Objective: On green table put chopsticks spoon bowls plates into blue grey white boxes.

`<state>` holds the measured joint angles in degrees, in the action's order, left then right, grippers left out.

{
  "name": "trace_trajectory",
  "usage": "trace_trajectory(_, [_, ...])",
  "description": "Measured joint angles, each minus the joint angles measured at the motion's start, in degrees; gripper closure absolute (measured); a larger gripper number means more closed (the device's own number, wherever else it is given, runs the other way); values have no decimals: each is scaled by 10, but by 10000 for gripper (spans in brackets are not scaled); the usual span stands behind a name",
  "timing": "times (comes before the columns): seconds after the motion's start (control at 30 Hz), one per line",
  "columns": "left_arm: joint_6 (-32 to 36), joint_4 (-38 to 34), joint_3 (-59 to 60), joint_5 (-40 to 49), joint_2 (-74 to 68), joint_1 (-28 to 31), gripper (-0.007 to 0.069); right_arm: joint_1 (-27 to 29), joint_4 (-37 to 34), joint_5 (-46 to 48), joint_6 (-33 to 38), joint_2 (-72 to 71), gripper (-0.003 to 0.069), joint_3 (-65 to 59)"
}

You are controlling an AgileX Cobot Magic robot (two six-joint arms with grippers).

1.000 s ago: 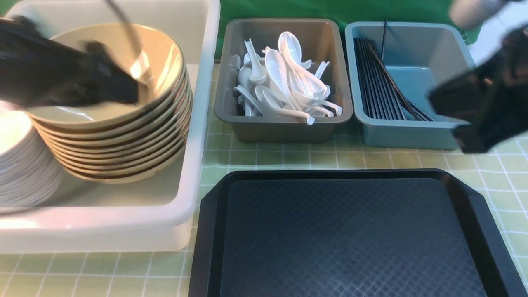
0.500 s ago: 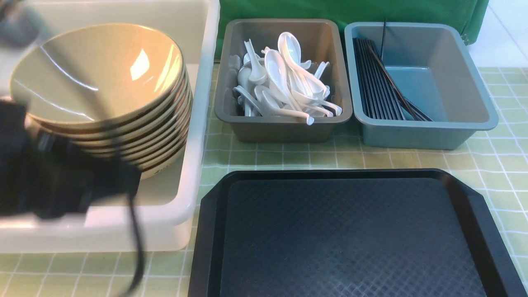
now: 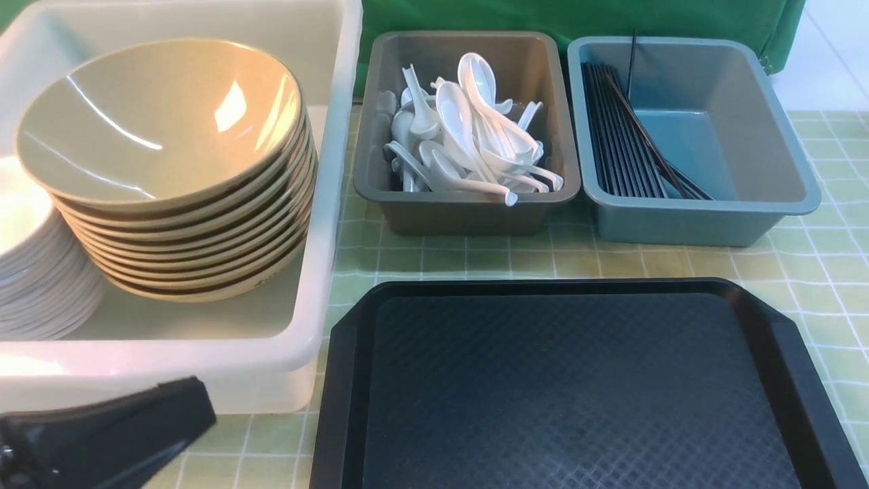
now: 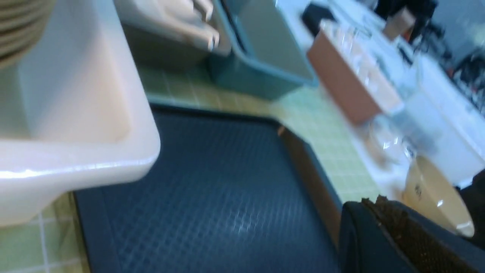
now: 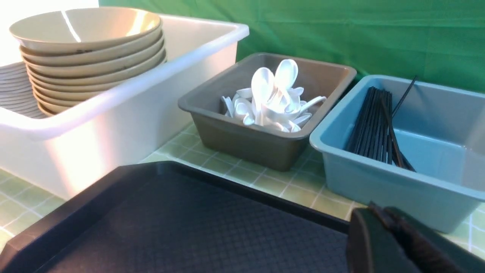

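Observation:
A stack of beige bowls (image 3: 163, 170) and a stack of white plates (image 3: 27, 272) stand in the white box (image 3: 326, 224) at the left. White spoons (image 3: 468, 136) fill the grey box (image 3: 468, 210). Black chopsticks (image 3: 621, 136) lie in the blue box (image 3: 706, 217). My left gripper (image 3: 190, 407) is high at the front left corner, in front of the white box; in the left wrist view (image 4: 373, 203) it is shut and empty. My right gripper (image 5: 373, 208) is out of the front view; it is shut and empty, high above the table.
A large black tray (image 3: 577, 387) lies bare in front of the grey and blue boxes. The table has a green checked cloth (image 3: 475, 258) and a green backdrop behind. In the left wrist view a blurred beige bowl (image 4: 435, 201) shows beyond the table's edge.
My left arm has moved from over the bowls back to the front left corner. My right arm has left the front view.

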<state>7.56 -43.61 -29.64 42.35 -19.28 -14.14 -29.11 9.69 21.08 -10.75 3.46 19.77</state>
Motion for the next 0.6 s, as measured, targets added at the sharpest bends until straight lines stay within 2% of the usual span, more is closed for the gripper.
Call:
trace_trajectory(0.5, [2, 1, 4, -2, 7, 0, 626, 0, 0, 20, 0, 0, 631, 0])
trace_trajectory(0.6, [56, 91, 21, -26, 44, 5, 626, 0, 1, 21, 0, 0, 624, 0])
